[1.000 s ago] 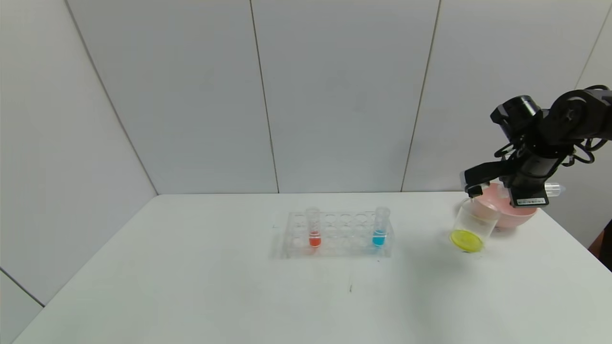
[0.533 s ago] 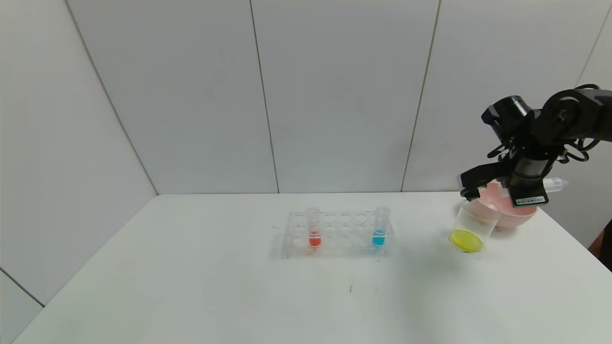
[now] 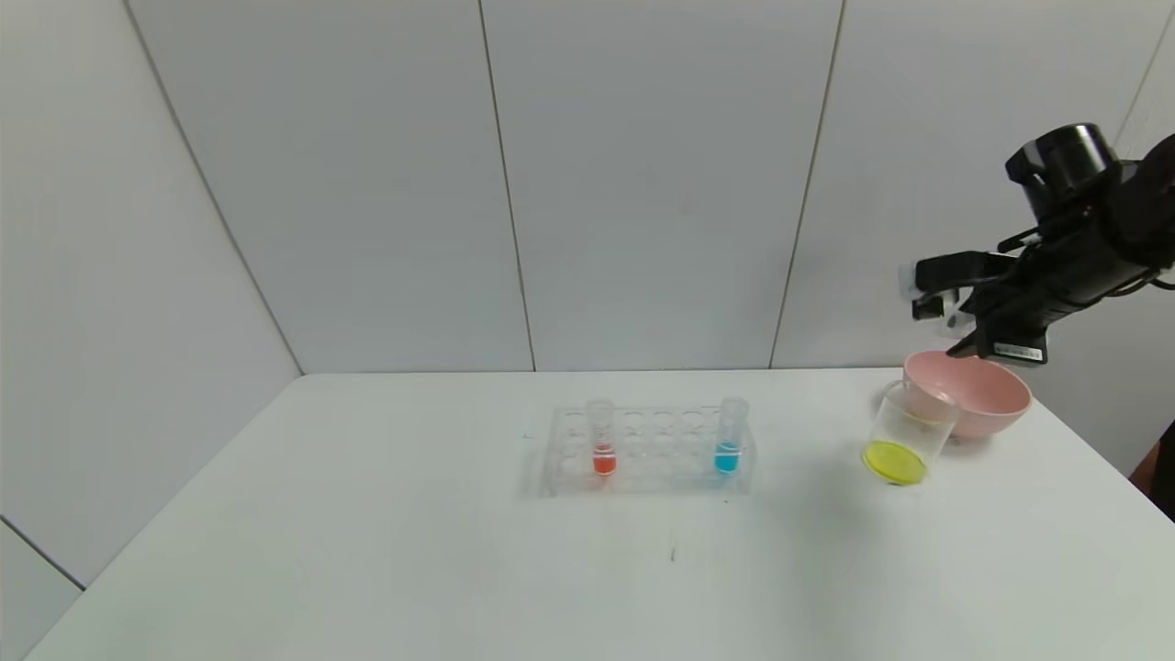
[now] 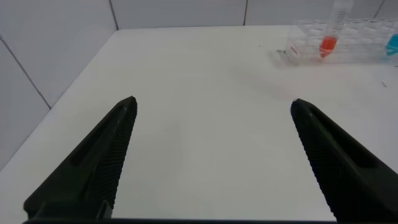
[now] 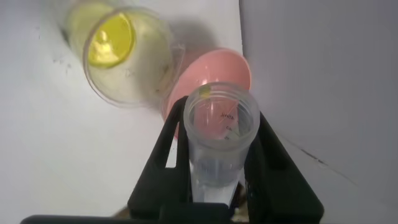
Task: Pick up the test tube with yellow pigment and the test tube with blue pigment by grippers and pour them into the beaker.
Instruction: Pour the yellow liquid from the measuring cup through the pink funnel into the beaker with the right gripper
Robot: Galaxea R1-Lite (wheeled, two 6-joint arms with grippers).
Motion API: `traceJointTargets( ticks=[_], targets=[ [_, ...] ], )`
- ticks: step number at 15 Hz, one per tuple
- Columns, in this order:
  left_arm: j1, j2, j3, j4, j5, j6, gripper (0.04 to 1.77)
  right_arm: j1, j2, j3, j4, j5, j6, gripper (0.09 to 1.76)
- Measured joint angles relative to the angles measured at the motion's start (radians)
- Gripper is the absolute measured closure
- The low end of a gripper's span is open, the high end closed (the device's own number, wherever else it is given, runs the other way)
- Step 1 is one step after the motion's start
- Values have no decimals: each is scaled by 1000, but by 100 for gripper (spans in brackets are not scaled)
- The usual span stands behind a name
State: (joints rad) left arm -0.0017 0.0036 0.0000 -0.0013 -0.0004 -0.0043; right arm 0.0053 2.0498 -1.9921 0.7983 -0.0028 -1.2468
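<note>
I see my right claw (image 3: 932, 296) clamped on the emptied yellow tube (image 5: 221, 127), held above the pink bowl (image 3: 982, 397). The beaker (image 3: 904, 439), yellow liquid at its bottom, stands on the tabletop (image 3: 367, 569) touching the bowl. The blue tube (image 3: 730, 436) sits in the rack (image 3: 647, 452). My left claw (image 4: 211, 162) hangs open over the tabletop.

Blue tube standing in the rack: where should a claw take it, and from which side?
Grip the blue tube on its bare upper part, above the rack, coming from above or the front. It stands upright at the rack's right end; the red tube is far off at the left, so nothing crowds it.
</note>
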Motion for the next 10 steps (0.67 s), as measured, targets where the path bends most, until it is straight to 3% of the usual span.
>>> traceJointTargets(
  ticks=[3, 6, 10],
  targets=[
    [0, 0, 0, 0, 0, 0, 5, -16, -24, 14, -50, 349, 375, 129],
    [0, 0, 0, 0, 0, 0, 5, -33, -57, 80, -260, 461, 653, 129],
    [0, 0, 0, 0, 0, 0, 5, -62, -120, 312, -731, 552, 948, 129]
  ],
)
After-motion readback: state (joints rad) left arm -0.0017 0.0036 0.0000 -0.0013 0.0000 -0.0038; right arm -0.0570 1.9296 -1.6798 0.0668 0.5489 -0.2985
